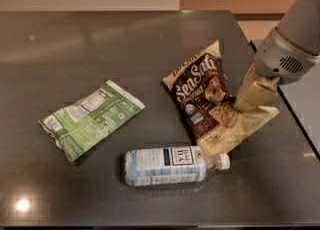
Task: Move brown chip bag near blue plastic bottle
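Brown chip bag lies just beside the capped end of the blue plastic bottle; the gripper is at the bag's right edge, fingers opening.

You see a glossy dark tabletop, a shiny crinkled brown chip bag, a smooth clear plastic bottle beside it, a glossy green-and-white bag at left, and the matt cream gripper at the brown bag's right.

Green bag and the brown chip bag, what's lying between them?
Nothing: the camera view shows bare tabletop between the green bag and the brown chip bag. The hand is at the chip bag's edge away from the green bag.
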You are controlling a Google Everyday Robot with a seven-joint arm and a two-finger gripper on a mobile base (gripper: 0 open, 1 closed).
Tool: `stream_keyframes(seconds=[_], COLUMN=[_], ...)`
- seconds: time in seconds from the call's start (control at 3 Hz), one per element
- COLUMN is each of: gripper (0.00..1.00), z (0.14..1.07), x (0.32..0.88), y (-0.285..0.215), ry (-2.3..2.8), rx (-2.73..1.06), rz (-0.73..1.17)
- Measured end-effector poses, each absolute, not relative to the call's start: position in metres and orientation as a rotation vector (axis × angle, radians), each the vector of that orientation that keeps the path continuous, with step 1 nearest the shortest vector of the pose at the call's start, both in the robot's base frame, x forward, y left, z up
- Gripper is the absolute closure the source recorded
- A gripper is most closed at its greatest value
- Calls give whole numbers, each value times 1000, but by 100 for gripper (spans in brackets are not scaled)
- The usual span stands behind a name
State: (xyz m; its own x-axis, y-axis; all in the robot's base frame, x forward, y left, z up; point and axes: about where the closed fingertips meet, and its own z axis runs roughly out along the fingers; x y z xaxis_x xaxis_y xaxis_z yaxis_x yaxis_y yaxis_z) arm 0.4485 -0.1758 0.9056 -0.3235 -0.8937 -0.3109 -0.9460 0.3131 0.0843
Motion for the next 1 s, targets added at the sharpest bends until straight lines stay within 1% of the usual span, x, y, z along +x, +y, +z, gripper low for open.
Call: stream_keyframes(seconds=[0.33,0.67,1.0], gripper=[13,0,0], z=[906,907,907], x=[451,454,454], y=[-174,-173,-173], ry=[2362,2354,2354], rx=[-1681,-1675,-1675], rz=[363,356,355])
